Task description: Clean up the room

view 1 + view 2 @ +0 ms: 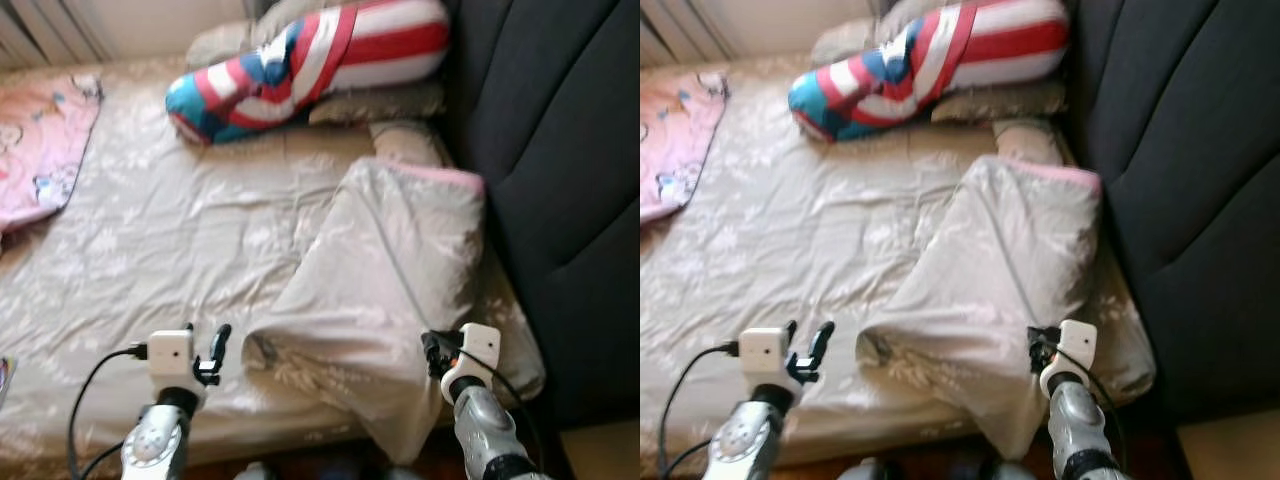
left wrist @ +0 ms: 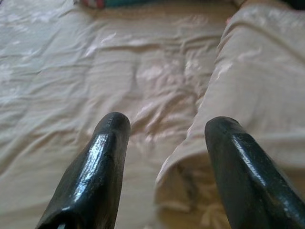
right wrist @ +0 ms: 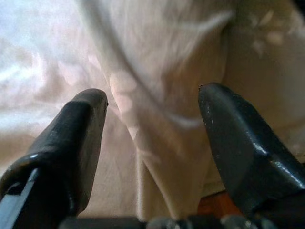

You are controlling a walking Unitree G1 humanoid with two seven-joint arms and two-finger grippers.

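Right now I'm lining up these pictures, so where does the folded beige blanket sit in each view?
Left eye: folded beige blanket right of centre, beside the dark headboard.
Right eye: centre, same neighbour.
Left wrist: beyond the left gripper, ahead of one finger.
Right wrist: between the right gripper fingers.
Shared landmark: striped pillow.

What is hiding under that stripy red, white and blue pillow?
Under the striped pillow lie beige pillows, their ends peeking out on the bed. The pillow covers their middles, so anything else beneath it cannot be seen.
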